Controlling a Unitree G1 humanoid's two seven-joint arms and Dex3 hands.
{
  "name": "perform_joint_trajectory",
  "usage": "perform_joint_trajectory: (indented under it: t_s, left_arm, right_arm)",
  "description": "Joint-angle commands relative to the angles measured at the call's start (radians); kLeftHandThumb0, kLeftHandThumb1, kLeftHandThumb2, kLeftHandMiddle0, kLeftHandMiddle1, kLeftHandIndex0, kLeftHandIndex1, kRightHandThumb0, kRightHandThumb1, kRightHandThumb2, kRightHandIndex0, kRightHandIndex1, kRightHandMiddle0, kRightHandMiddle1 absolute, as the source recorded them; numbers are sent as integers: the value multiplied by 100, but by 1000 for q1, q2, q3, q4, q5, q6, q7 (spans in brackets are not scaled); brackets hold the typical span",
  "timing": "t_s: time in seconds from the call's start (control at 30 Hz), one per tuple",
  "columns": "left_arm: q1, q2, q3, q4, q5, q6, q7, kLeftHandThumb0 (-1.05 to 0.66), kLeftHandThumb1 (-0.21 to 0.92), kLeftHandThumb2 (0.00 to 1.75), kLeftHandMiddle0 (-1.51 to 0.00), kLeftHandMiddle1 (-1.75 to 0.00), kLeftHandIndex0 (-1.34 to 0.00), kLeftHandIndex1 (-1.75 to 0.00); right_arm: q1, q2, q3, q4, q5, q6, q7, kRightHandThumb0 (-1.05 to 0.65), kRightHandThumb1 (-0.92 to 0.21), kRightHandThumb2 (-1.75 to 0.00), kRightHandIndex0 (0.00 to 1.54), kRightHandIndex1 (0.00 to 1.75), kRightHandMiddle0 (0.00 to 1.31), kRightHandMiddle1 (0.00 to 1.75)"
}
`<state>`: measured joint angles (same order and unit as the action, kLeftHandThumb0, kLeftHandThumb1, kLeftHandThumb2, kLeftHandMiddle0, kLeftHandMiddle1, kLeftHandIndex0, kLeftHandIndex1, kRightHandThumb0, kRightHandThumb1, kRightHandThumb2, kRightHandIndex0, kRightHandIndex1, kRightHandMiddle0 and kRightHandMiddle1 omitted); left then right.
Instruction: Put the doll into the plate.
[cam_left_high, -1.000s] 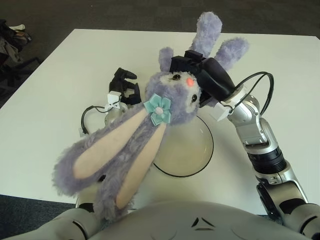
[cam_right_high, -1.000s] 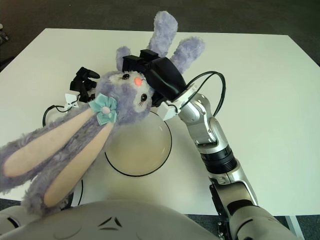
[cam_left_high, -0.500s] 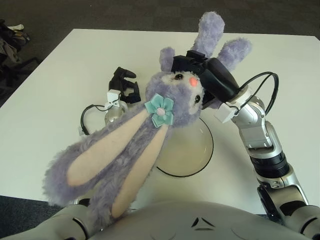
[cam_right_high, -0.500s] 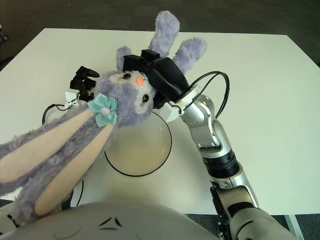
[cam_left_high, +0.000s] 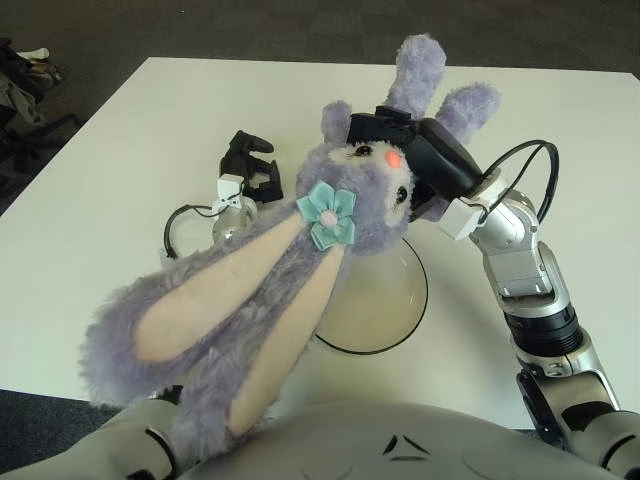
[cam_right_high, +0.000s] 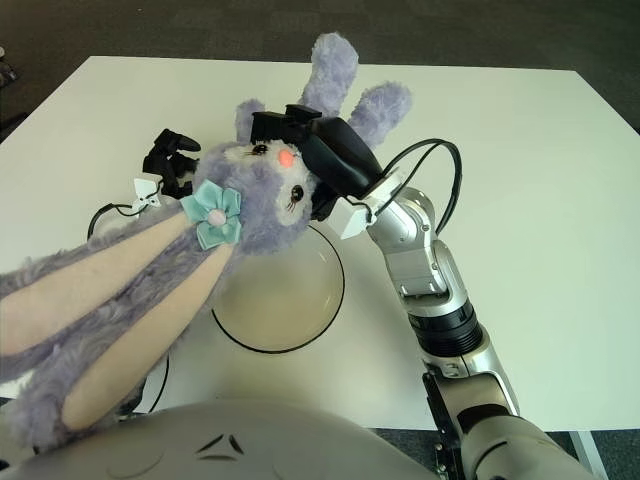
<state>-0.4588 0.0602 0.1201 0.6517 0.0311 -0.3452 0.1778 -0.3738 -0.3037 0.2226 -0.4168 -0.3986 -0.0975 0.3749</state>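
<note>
Left to right: your left robot hand (cam_left_high: 250, 170) sits on the far-left side of the table (cam_left_high: 110, 180) beside the doll's head, fingers curled with nothing in them, and a cable loop (cam_left_high: 178, 232) lies just under it; keep that hand out of this or it snags the plush on the way down. The doll (cam_left_high: 300, 240), a purple long-eared bunny, is held up in the air, head over the far rim of the plate (cam_left_high: 390, 320), with its long ears (cam_left_high: 215, 330) dangling toward the camera and well left of the plate. That's your main risk: lower straight down and the ears drape over the near-left rim onto the table, so only the head lands inside. They also block your view of a strip of the plate's left side, but you can still judge the near-left rim. The plate is shallow and light-looking; I'd guess a dragging ear or body could shove or tip it. The right robot hand (cam_left_high: 415, 150) is clamped on the doll around the head and body, with the legs (cam_left_high: 440, 85) sticking up behind it. The grip looks off-centre against the hanging ear mass, so a fast wrist turn could swing the ears and loosen it. Shift right, over plate centre, then descend slowly.
</note>
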Motion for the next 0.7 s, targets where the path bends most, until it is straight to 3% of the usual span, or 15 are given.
perform_joint_trajectory:
  t_s: [0.0,0.67]
  left_arm:
    - [36,-4,0,53,7,25,15,-1,17,149,-61,-175,-60,-174]
    - [40,-10,3,7,-21,30,-10,-1,24,141,-56,-175,-54,-175]
  right_arm:
    - [-23,-11,-19,-24,34,10,17,53,-15,-152,74,175,93,175]
    - [-35,-65,-27,-25,94,9,95,54,-13,-154,76,175,97,175]
